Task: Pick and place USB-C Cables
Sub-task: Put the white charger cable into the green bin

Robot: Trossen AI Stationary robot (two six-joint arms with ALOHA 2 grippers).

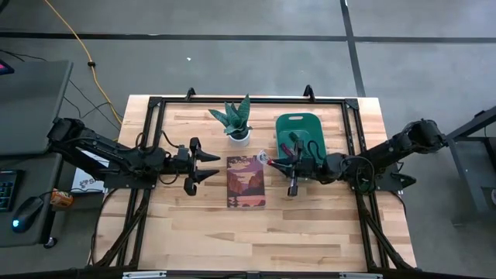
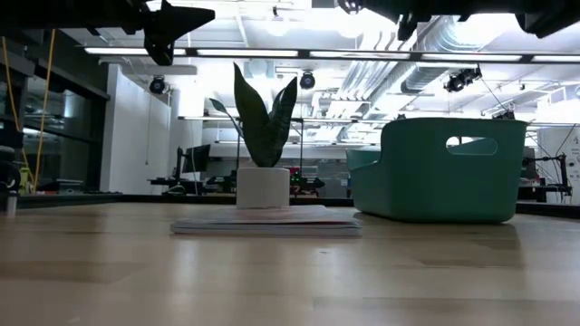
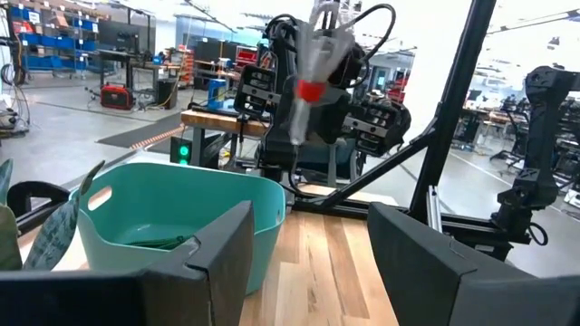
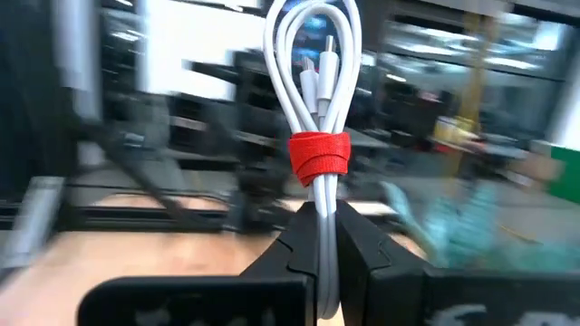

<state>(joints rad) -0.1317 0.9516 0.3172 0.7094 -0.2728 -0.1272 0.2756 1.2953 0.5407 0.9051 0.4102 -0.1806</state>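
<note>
White coiled USB-C cable (image 4: 314,100) with red strap (image 4: 318,156), held aloft above table (image 1: 310,225), just beside teal bin (image 1: 300,128). Right gripper (image 1: 290,164) clamped tight on cable's lower end. Left gripper (image 1: 203,166) half open, holding nothing, hovering beside book (image 1: 246,182). Potted plant (image 1: 237,122) behind book.

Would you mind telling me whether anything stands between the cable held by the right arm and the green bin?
Nothing visible does. The right hand holds the white cable bundle up in the air beside the green bin, whose open top is partly beneath the right arm.
</note>
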